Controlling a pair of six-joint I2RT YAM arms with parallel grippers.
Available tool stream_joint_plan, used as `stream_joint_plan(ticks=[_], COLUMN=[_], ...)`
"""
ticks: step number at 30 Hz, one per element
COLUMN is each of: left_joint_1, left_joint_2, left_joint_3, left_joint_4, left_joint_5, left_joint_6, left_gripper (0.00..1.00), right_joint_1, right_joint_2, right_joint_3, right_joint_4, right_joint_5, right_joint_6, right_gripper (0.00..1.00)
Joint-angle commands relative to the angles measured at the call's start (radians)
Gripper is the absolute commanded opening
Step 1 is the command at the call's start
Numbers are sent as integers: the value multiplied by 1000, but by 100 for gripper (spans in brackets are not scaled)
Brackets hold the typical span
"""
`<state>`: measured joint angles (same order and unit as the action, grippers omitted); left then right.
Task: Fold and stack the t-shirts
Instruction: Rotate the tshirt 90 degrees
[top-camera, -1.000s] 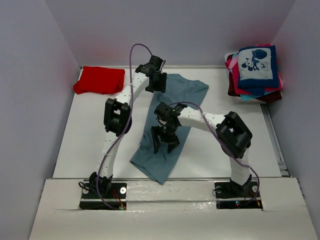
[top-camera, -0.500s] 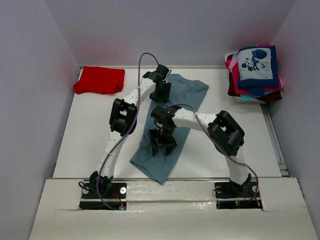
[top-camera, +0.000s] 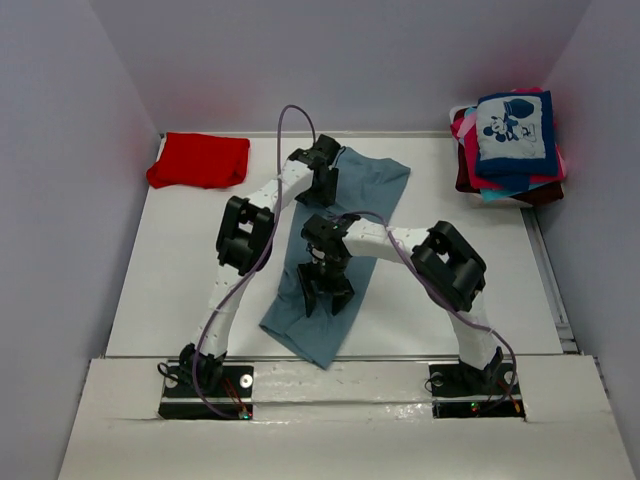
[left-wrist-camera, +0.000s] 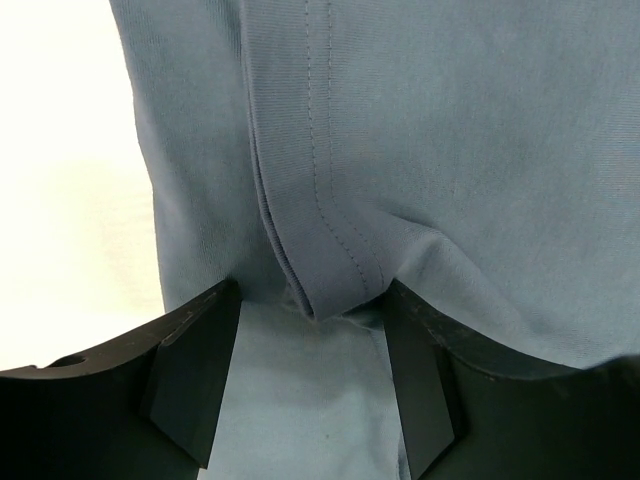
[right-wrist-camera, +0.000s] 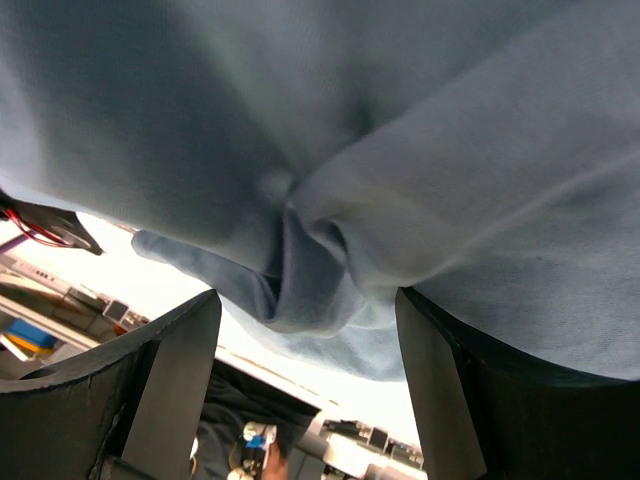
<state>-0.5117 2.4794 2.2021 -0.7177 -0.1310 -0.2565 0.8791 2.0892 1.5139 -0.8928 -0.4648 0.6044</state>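
Note:
A grey-blue t-shirt (top-camera: 372, 187) lies diagonally across the white table (top-camera: 175, 265), crumpled lengthwise. My left gripper (top-camera: 322, 184) hangs over its upper left edge; in the left wrist view the gripper (left-wrist-camera: 310, 302) is open and a folded stitched hem (left-wrist-camera: 325, 250) reaches in between the fingers. My right gripper (top-camera: 326, 296) sits over the shirt's lower middle; in the right wrist view it (right-wrist-camera: 307, 302) is open, with a bunched fold of cloth (right-wrist-camera: 300, 285) just ahead of the fingertips. A folded red t-shirt (top-camera: 199, 160) lies at the far left.
A stack of folded t-shirts (top-camera: 512, 175) sits at the far right corner, topped by a navy one with a cartoon-mouse print (top-camera: 515, 130). Grey walls close in the table on three sides. The arm bases stand at the near edge.
The left gripper has come down onto the shirt's upper edge, and that end of the shirt has drawn in a little. The right gripper has shifted slightly toward the near-left.

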Motion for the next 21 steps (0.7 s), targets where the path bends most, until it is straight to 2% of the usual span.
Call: stream_joint_plan(ticks=[1,14,21], left_joint_1=[45,117,137], left_joint_2=[29,-2,-25], left_joint_3=[-97,-214,-263], left_joint_4=[-140,-147,-137], left_joint_5=[-131,-156,-157], left_joint_6=[0,-46,-47], left_gripper=[70,71,71], right_joint_1=[12,12,-49], right_joint_2=[-14,-61,-81], right_joint_3=[-26,-164,-196], right_joint_4=[-17,-3,0], right_joint_5=[-18,34,49], right_joint_6=[-26,-11,-20], right_gripper=[76,76,77])
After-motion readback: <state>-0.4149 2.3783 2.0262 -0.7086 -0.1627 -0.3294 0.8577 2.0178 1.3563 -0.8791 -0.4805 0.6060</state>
